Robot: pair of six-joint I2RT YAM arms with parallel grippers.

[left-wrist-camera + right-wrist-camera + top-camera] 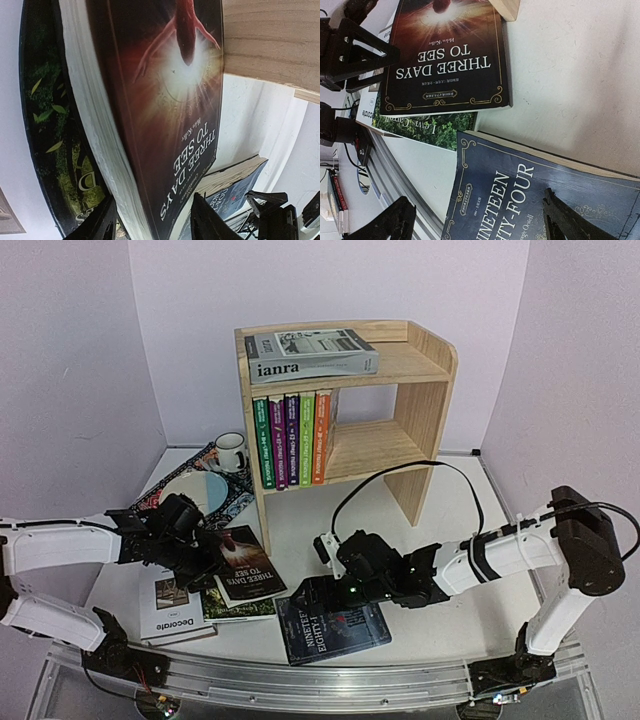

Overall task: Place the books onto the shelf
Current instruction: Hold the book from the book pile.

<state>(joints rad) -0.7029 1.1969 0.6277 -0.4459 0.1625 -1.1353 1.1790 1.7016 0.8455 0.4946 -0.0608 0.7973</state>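
The left pincer stands half open astride the red book's edge; whether it pinches, I cannot tell. Seat it deeper, squeeze firmly, then lift toward the shelf beyond. The right pincer gapes empty above the blue book.

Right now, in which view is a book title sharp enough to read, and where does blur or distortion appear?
Right wrist view: the Three Days to See book is sharp, title readable. Left wrist view: the same book fills the frame, its page edge blurred. Top view: even light, soft shadows; the shelf looks distorted, wider at its top.
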